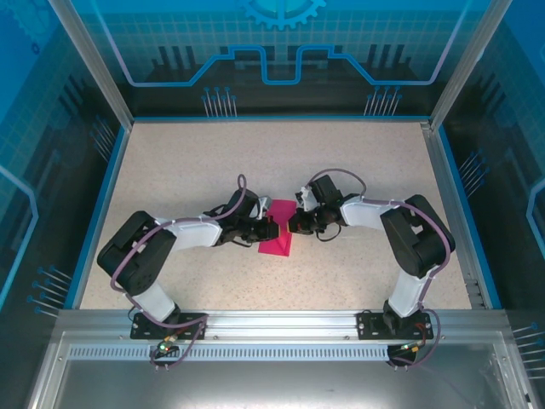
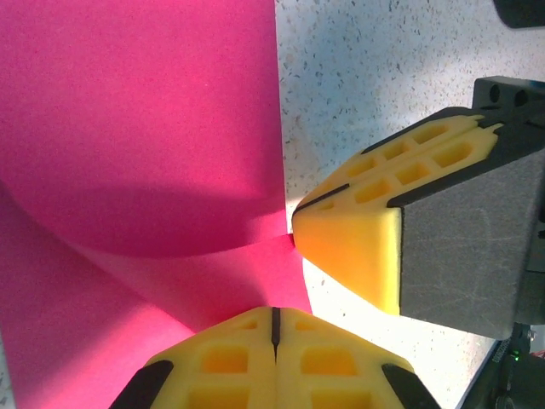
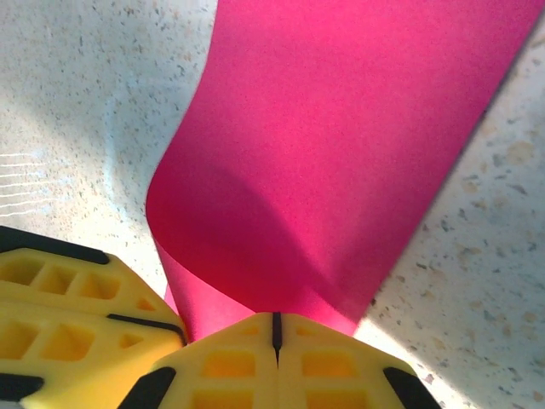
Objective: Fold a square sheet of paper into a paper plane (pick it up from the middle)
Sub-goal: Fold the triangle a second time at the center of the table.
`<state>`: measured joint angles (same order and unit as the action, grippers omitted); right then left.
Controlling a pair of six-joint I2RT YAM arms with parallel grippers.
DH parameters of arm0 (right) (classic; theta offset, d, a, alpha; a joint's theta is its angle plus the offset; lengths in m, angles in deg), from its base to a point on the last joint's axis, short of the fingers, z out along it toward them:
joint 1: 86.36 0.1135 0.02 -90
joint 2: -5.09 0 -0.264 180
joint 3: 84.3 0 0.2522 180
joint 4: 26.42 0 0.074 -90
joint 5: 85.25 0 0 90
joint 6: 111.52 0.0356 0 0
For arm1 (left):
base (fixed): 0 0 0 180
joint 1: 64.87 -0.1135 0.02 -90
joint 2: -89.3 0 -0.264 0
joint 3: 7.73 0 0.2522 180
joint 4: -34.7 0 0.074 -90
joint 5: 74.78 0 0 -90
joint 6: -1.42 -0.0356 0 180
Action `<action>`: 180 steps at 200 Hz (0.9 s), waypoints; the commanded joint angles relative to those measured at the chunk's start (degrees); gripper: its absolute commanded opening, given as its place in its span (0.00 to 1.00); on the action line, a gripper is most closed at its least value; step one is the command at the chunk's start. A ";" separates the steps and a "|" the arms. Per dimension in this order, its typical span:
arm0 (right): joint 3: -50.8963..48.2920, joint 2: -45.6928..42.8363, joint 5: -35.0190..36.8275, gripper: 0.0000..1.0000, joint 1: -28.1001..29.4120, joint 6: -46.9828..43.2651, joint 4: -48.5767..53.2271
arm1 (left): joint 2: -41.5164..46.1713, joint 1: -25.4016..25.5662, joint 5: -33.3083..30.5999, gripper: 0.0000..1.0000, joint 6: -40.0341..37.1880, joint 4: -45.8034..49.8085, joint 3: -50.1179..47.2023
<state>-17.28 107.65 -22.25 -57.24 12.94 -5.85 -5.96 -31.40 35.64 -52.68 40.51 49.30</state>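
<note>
Square sheet of paper [image 1: 278, 243] tight in left gripper [image 2: 275, 312] and right gripper [image 3: 275, 318]

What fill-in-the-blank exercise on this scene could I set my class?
The sheet of paper is coloured ___. The left gripper is ___ on its edge. The right gripper pinches it too, so the number of grippers holding it is ___. Missing words: pink; shut; two.

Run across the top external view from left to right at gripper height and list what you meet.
Left arm → left gripper → pink sheet of paper, pinched between the two grippers → right gripper → right arm.
</note>
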 commanded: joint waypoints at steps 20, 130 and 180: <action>0.00 -0.05 -2.62 0.12 -1.20 -0.10 -1.52 | -1.68 -0.28 0.30 0.00 -0.66 0.87 1.86; -1.32 0.86 -10.53 0.22 -1.34 -2.61 -4.20 | -1.07 -0.26 -0.04 0.00 -0.40 0.50 1.07; 0.42 1.72 -4.81 0.06 -1.40 -4.19 0.14 | -1.01 -0.25 0.39 0.00 -0.07 0.08 1.37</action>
<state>-18.85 108.09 -29.79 -57.92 10.38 -8.94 -6.88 -31.40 35.64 -52.66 40.62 49.83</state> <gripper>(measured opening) 0.080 0.068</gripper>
